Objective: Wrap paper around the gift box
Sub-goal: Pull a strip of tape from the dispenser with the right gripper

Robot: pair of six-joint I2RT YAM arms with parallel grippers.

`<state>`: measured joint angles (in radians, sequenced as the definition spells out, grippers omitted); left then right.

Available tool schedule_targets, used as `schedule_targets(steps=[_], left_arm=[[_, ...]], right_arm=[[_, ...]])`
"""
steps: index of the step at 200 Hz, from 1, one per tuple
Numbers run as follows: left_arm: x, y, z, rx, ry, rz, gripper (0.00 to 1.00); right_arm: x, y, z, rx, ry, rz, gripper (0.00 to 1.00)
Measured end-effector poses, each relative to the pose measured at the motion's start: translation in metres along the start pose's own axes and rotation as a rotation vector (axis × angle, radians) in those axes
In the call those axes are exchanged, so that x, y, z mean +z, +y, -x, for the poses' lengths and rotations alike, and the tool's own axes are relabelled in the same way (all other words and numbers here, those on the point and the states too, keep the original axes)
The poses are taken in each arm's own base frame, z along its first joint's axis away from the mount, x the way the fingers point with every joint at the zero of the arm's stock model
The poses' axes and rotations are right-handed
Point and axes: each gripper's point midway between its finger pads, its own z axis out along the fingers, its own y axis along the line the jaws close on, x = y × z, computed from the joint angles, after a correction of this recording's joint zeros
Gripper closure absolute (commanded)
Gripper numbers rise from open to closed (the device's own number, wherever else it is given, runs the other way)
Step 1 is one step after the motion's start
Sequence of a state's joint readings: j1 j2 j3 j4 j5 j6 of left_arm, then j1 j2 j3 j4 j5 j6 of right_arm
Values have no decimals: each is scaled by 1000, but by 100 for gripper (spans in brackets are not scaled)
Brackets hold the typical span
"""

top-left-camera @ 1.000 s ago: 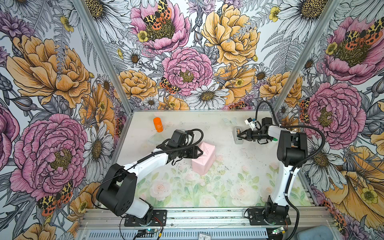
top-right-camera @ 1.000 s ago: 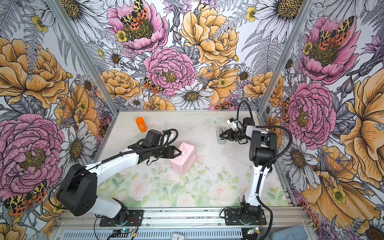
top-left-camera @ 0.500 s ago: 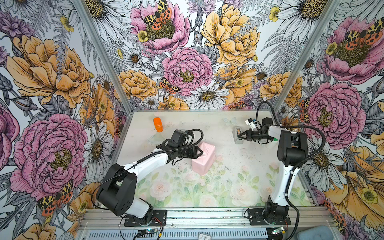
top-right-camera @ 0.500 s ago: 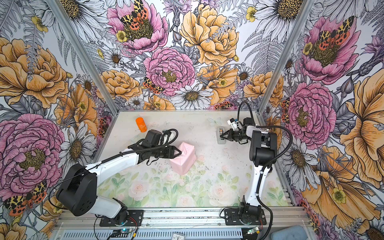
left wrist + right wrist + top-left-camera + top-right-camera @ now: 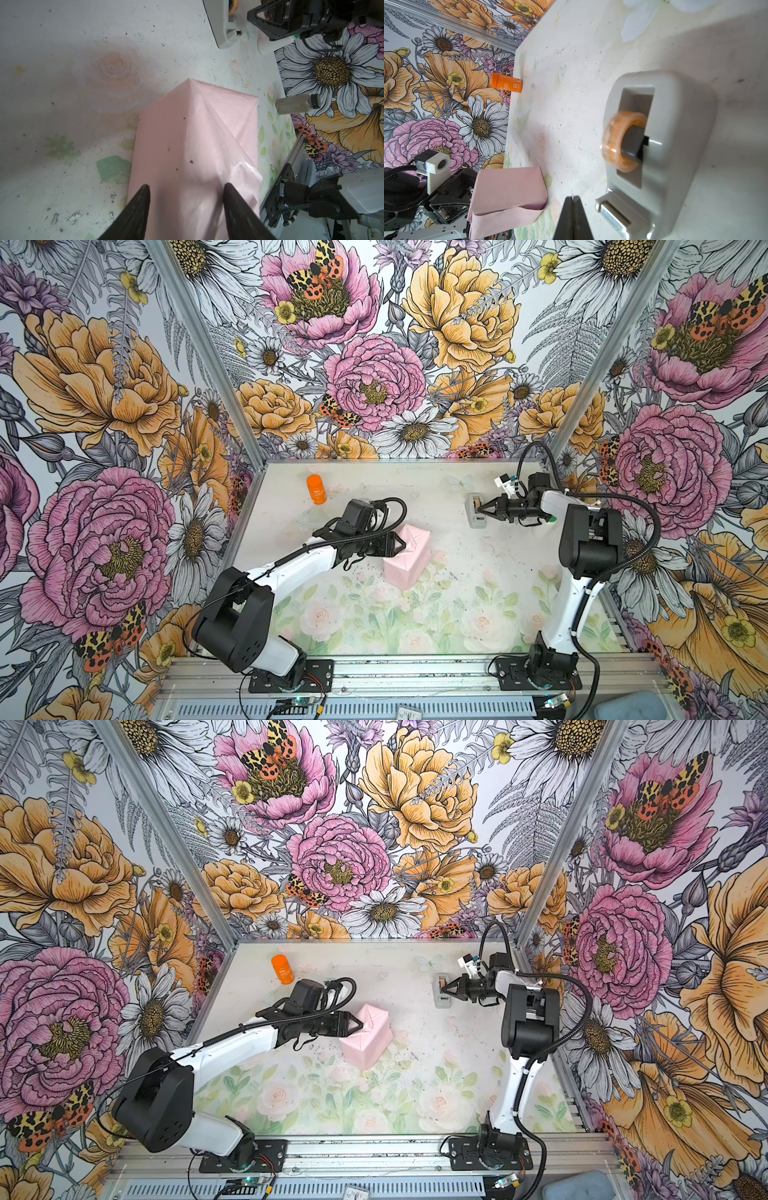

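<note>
Folded paper [image 5: 193, 135] beneath left tool [image 5: 186, 192], jaws parted; right tool [image 5: 572, 200] apart.

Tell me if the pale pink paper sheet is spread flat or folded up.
Folded up: the pale pink paper sheet forms a box-shaped parcel, with creased triangular flaps at one end.

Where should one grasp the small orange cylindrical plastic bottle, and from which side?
Probably across the round middle of the orange bottle, jaws level, coming from the centre of the table: it stands upright and alone, near the far left corner.
</note>
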<state>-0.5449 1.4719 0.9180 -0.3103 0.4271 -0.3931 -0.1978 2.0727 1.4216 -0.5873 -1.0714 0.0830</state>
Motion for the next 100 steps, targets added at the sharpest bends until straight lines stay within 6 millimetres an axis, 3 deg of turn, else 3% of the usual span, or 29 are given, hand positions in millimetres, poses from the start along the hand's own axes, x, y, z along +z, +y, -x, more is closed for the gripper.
schedule_targets(steps=[57, 100], left_arm=[[0, 0, 0, 1, 0, 0, 42], [0, 0, 0, 2, 0, 0, 42]], right_arm=[[-1, -6, -20, 100, 8, -5, 100], [-10, 3, -34, 111, -16, -27, 100]])
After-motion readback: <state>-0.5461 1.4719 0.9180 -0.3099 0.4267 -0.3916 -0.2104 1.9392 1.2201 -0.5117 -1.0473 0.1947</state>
